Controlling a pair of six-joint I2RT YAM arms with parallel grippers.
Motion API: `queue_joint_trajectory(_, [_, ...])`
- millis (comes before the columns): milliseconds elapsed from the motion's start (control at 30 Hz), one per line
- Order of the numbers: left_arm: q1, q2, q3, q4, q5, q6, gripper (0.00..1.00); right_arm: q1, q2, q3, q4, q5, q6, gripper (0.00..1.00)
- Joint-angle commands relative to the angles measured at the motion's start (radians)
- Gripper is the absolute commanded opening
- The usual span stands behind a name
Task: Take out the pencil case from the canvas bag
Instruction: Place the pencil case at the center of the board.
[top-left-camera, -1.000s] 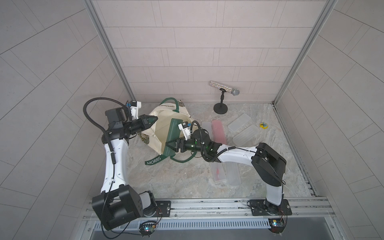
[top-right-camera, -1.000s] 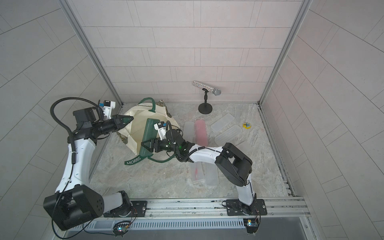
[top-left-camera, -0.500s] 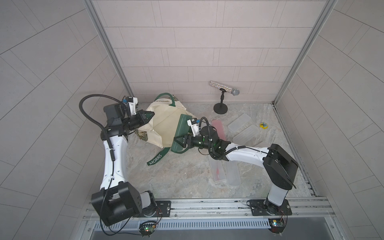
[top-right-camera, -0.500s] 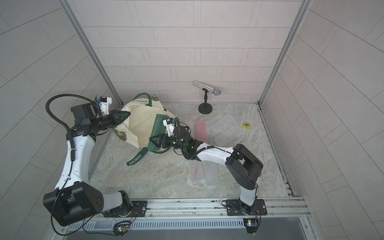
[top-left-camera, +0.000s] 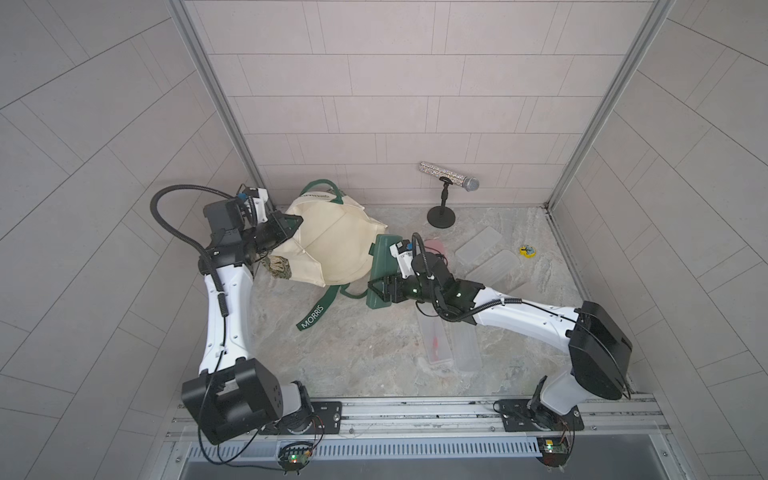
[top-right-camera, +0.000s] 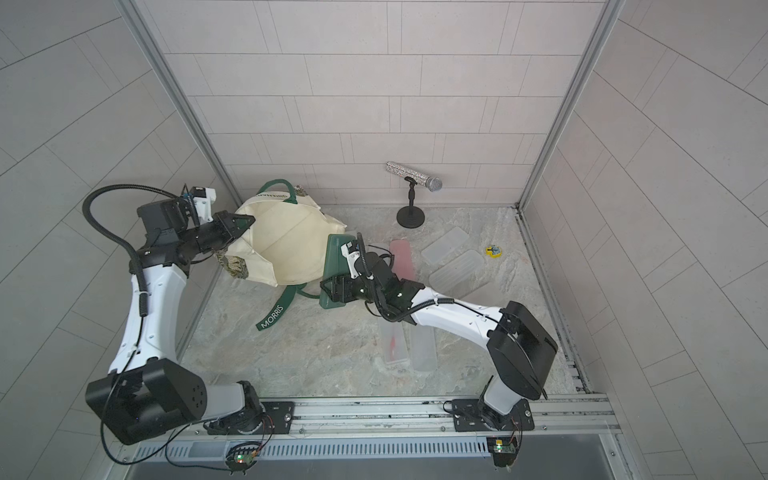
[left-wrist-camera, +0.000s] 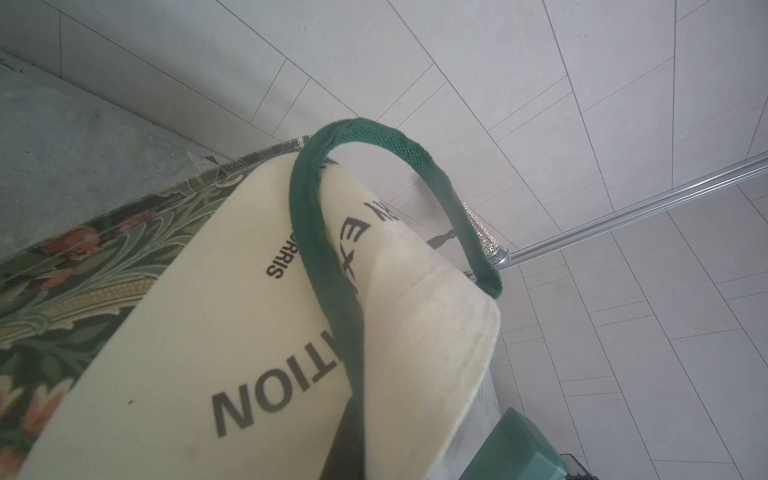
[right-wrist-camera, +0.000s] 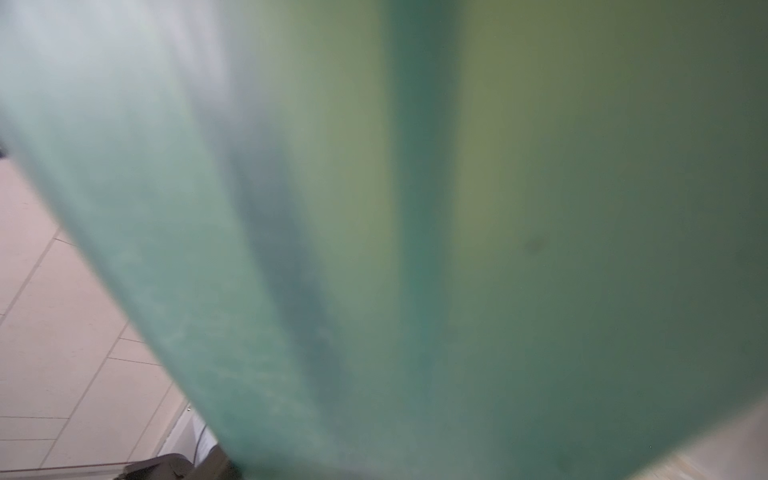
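Emerging farther from canvas bag (top-left-camera: 332, 249) than before: pencil case (top-left-camera: 380, 266)

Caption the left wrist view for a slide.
Cream canvas bag folded over, its green handle arching against the tiled wall, a corner of the green pencil case showing past its edge.

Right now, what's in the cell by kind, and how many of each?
Canvas bag: 1
Green pencil case: 1
Pink case: 1
Clear cases: 4 in plain view; a fifth may be half hidden
Microphone on stand: 1
Small yellow item: 1
Total: 9
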Motion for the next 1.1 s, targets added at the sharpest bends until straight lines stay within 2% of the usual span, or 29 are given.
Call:
queue_joint_trajectory(0, [0.002, 0.005, 0.082, 0.057, 0.011, -0.024, 0.0, 0.001, -0.033, 0.006, -0.14, 0.06, -0.033, 0.6])
queue_joint_trajectory(167, [0.002, 0.006, 0.089, 0.106, 0.0, -0.077, 0.0, 0.002, -0.008, 0.037, -0.269, 0.061, -0.032, 0.6])
queue_joint_trajectory(467, [0.002, 0.007, 0.104, 0.134, -0.026, -0.099, 0.0, 0.023, 0.093, 0.105, -0.465, 0.046, -0.022, 0.6])
queue_joint_trajectory(633, [0.004, 0.006, 0.112, 0.136, -0.034, -0.103, 0.0, 0.035, 0.188, 0.177, -0.579, -0.008, -0.024, 0.6])
queue_joint_trajectory(1067, [0.008, -0.01, 0.096, 0.164, -0.053, -0.116, 0.0, 0.065, 0.328, 0.219, -0.569, -0.074, 0.025, 0.59])
